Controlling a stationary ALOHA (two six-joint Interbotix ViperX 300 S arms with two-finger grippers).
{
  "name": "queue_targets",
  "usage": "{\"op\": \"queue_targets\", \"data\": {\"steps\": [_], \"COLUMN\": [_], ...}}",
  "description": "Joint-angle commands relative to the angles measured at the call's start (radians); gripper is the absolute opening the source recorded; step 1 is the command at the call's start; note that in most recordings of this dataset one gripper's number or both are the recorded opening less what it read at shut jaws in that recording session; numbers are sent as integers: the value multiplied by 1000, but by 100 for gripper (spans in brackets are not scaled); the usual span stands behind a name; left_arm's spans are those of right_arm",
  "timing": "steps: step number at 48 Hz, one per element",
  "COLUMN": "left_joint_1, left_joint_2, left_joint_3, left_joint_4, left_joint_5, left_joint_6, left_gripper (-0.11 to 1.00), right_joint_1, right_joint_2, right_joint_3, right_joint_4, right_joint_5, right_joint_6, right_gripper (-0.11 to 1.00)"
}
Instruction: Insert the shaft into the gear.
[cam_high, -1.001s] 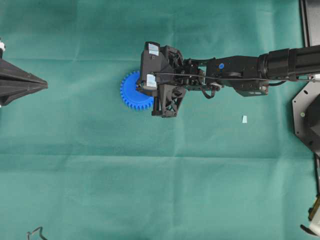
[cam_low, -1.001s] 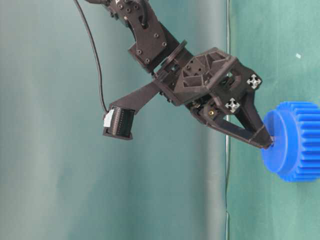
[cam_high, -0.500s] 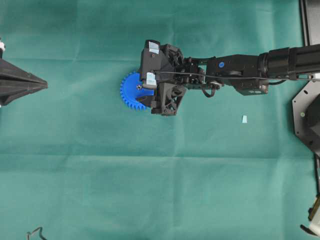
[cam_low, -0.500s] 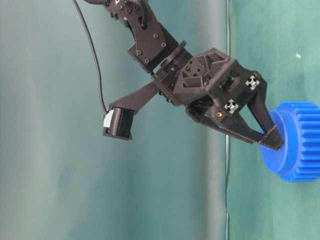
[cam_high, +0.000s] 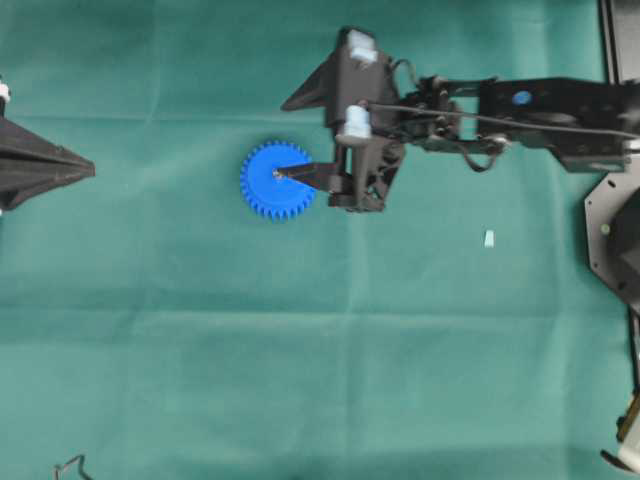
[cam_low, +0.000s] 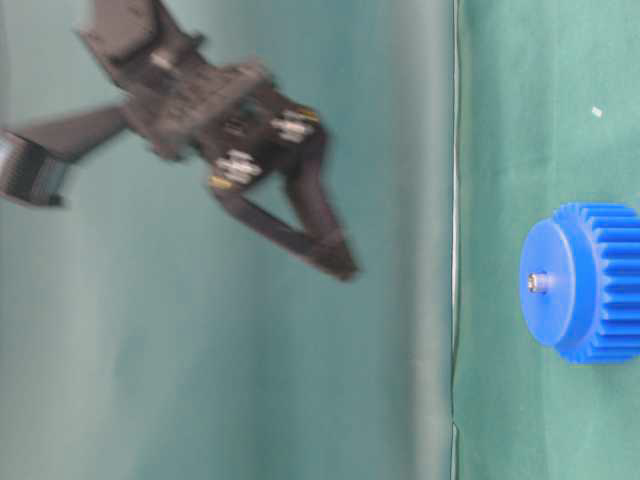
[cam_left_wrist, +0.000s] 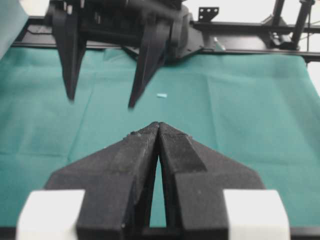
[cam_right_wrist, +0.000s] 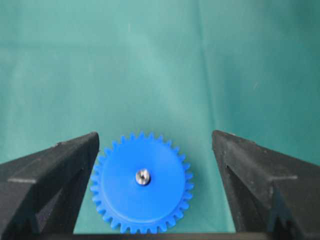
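Now my right gripper (cam_right_wrist: 155, 190) hangs with its jaws spread wide and nothing between them, raised well clear of the table. From its own camera the gear (cam_right_wrist: 142, 182) lies flat on the green cloth (cam_right_wrist: 160, 60) directly below, centred in the gap between the two fingers (cam_right_wrist: 50, 180). The shaft (cam_right_wrist: 143, 176) stands upright in the gear's centre hole, its silvery head poking just above the flat hub. I judge the pin seated, which is why I have no grip on it: the hole holds it up by itself, and open jaws cannot drag it out.

At table level the shaft (cam_low: 538, 283) shows as a small stub proud of the gear (cam_low: 580, 283), with the right gripper (cam_low: 335, 262) apart from both; that picture is blurred, so I would not swear how deep the pin sits.

My left gripper (cam_left_wrist: 159, 131) is closed, fingertips pressed together on nothing, parked far from the gear because this job needs one arm. Ahead of it I see the right gripper's two fingers pointing down, and beyond them a pale scrap (cam_left_wrist: 161, 95) on the cloth, well apart from everything.
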Motion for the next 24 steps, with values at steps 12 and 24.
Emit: {"op": "queue_targets", "data": {"steps": [12,24], "left_joint_1": [2,2], "left_joint_2": [2,2], "left_joint_3": [-26,-26], "left_joint_4": [2,2], "left_joint_5": [-3,0], "left_joint_6": [0,0], "left_gripper": [0,0], "right_joint_1": [9,9], "right_joint_2": [-264,-506], "right_joint_3": [138,298], "right_joint_4": [-3,-3], "right_joint_5": [-8,-9], "right_joint_6": [2,5], "right_gripper": [93,92]}}
